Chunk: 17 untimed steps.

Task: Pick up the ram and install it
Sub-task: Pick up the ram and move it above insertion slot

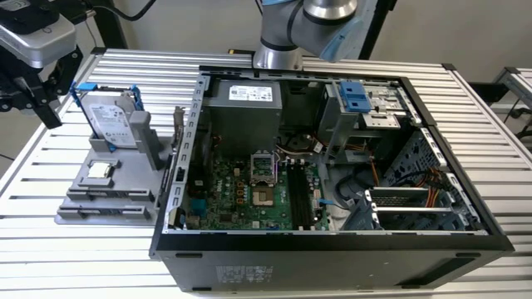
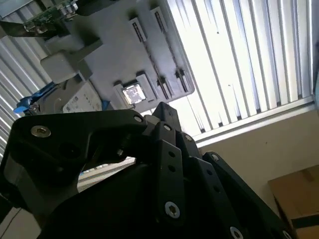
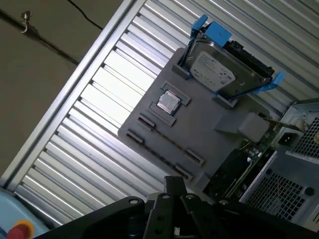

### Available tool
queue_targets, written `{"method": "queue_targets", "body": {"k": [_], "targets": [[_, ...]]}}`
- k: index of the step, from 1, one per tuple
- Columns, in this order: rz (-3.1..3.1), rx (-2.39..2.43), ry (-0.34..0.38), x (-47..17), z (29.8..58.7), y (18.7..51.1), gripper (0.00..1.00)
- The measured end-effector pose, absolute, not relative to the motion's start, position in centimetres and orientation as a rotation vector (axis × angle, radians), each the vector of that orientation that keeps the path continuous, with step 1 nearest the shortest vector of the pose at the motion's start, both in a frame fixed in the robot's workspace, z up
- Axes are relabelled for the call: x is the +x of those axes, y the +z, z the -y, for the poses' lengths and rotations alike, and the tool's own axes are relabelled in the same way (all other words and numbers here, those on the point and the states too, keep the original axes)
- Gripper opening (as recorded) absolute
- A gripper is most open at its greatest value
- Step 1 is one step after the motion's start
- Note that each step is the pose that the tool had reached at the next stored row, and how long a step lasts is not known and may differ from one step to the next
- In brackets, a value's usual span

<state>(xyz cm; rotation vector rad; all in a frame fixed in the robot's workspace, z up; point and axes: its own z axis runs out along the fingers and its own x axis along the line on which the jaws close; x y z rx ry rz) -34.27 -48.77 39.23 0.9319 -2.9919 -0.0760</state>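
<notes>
My end effector hangs high at the exterior view's left, by the surface edge, well apart from the ram. Open/closed: closed. Ram stands upright on grey fixture, just beside PC case.

This is a robotics lab or test workshop rather than a home or office. An open desktop computer case lies on its side on a table of ribbed aluminium profiles, with its motherboard exposed. At the case's 9 o'clock a grey fixture holds loose parts: a hard drive in a blue frame, a processor chip and the ram. An industrial robot arm rises at the table's 12 o'clock. The first wrist view shows a red push-button.
</notes>
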Motion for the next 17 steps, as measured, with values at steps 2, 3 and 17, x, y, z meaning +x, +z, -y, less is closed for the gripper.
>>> {"method": "queue_targets", "body": {"k": [2, 3, 17], "targets": [[2.985, 0.952, -0.076, -34.27, 48.77, 39.25, 0.0], [2.981, 0.965, -0.076, -34.27, 48.77, 39.27, 0.0], [2.905, 1.163, -0.073, -34.27, 48.71, 39.37, 0.0]]}}
